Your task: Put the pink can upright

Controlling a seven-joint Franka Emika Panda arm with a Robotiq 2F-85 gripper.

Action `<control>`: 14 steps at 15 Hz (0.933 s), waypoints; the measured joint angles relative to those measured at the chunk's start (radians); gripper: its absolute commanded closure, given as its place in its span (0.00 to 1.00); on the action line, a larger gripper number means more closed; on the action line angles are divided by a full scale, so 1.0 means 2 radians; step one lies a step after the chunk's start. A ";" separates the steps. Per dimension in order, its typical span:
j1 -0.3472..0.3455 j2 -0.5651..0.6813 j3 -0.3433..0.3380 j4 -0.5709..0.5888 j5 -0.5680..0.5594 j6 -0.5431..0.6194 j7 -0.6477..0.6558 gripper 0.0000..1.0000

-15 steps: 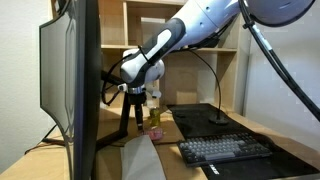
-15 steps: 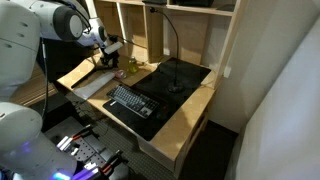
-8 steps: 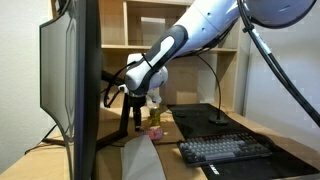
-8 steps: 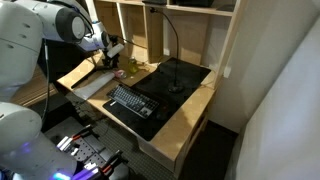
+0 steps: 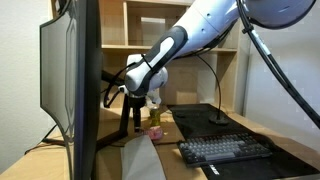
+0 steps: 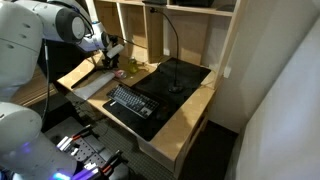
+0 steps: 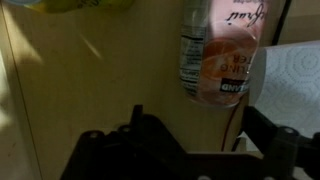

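Note:
The pink can (image 7: 215, 55) lies on its side on the wooden desk, its label facing up in the wrist view. It shows as a small pink shape (image 5: 156, 131) below the arm in an exterior view. My gripper (image 7: 205, 125) is open and empty, hanging above the desk, with the can just beyond the fingertips and between their lines. The gripper also shows in both exterior views (image 5: 150, 98) (image 6: 112, 52). The can is small but visible in the exterior view taken from farther away.
A yellow, clear-topped item (image 7: 80, 5) lies near the can. A white paper towel (image 7: 295, 70) is beside the can. A keyboard (image 5: 225, 150) (image 6: 130, 102) sits on a black mat. A monitor (image 5: 75, 80) stands close by, with a gooseneck lamp (image 5: 215, 90) and shelves behind.
The arm shifted slightly sideways between one second ago and half a second ago, then held still. The can has not moved.

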 measured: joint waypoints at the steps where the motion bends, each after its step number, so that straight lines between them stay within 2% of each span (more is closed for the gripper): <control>1: 0.001 0.000 -0.001 0.000 0.000 0.000 0.004 0.00; 4: -0.004 0.004 -0.017 -0.010 -0.001 0.001 0.005 0.00; 7: -0.031 0.017 -0.040 -0.027 -0.002 0.012 0.005 0.00; 9: -0.044 0.020 -0.043 -0.034 -0.004 0.028 0.005 0.00; 14: -0.043 0.020 -0.040 -0.034 -0.004 0.028 0.006 0.00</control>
